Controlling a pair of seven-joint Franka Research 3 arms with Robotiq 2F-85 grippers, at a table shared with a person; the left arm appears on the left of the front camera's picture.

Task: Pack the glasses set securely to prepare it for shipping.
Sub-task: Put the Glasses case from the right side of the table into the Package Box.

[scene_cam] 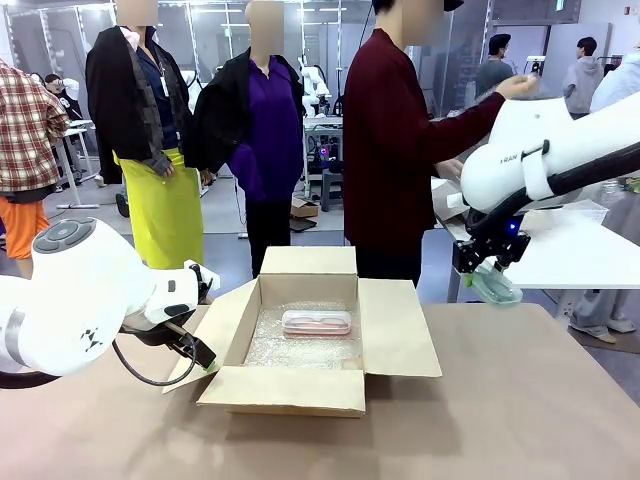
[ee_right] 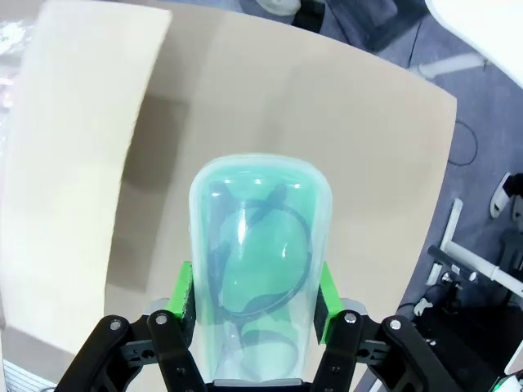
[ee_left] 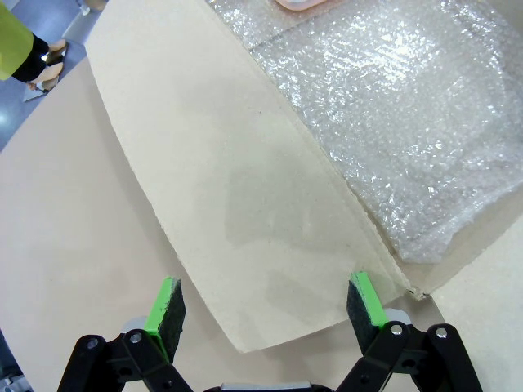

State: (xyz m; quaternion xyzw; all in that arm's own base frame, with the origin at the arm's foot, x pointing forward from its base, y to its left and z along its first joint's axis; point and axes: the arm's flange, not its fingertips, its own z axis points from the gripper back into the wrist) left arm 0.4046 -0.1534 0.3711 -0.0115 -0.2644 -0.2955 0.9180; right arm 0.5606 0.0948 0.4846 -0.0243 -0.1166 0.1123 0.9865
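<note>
We log the right gripper (ee_right: 255, 298) clamped on the mint green case (ee_right: 260, 237). Left gripper (ee_left: 265, 306) spread wide over a box flap (ee_left: 229, 188); pink case (scene_cam: 316, 322) lies inside the box (scene_cam: 285, 392).

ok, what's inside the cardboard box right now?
Bubble wrap lines the box floor, with the pale pink case lying on it. Anything under the wrap is covered. The mint green case is in the right gripper, outside.

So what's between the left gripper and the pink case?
From the left gripper: the box's flap, then bubble wrap, up to the pink case; left wrist view shows it.
</note>
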